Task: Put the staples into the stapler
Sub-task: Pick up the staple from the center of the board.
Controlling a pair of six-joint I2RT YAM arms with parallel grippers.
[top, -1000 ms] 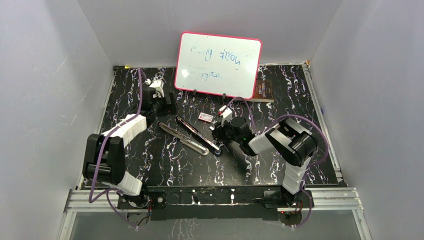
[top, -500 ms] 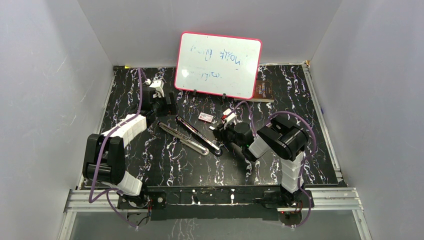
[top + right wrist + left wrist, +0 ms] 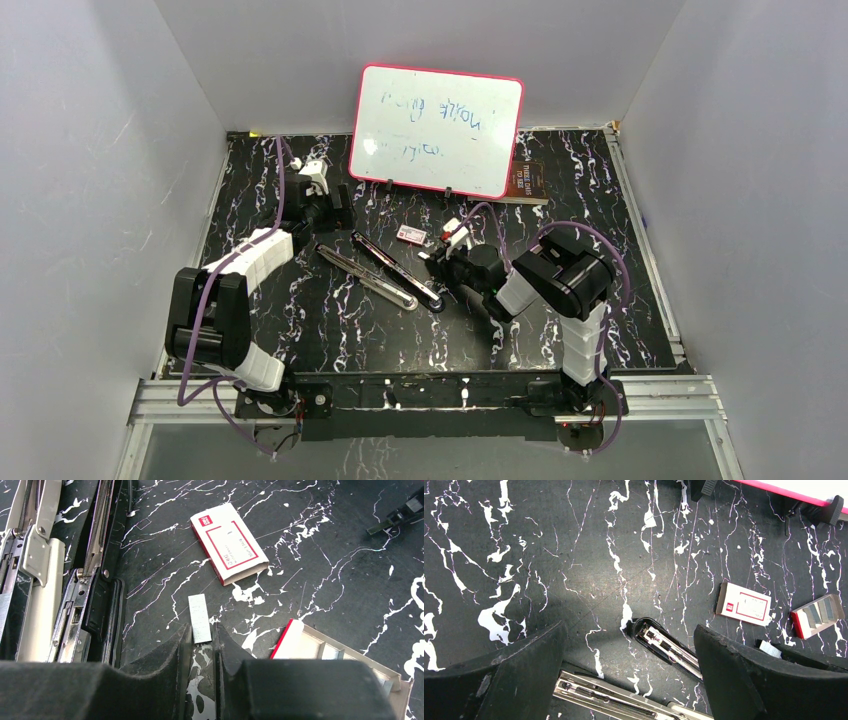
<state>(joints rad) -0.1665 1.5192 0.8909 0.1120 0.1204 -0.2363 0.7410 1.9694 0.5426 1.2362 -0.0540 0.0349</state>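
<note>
Our right fingers (image 3: 175,655) have narrowed around the thin silvery staple strip (image 3: 199,611), starting pickup; pinched yet, we cannot tell. Left fingers (image 3: 514,665) spread.

Grey staples (image 3: 199,618) beside stapler (image 3: 96,606) (hinged open)

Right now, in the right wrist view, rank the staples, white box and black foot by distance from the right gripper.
1. Staples: between the right gripper's fingertips.
2. White box: just beyond, centre.
3. Black foot: far top right corner.
</note>
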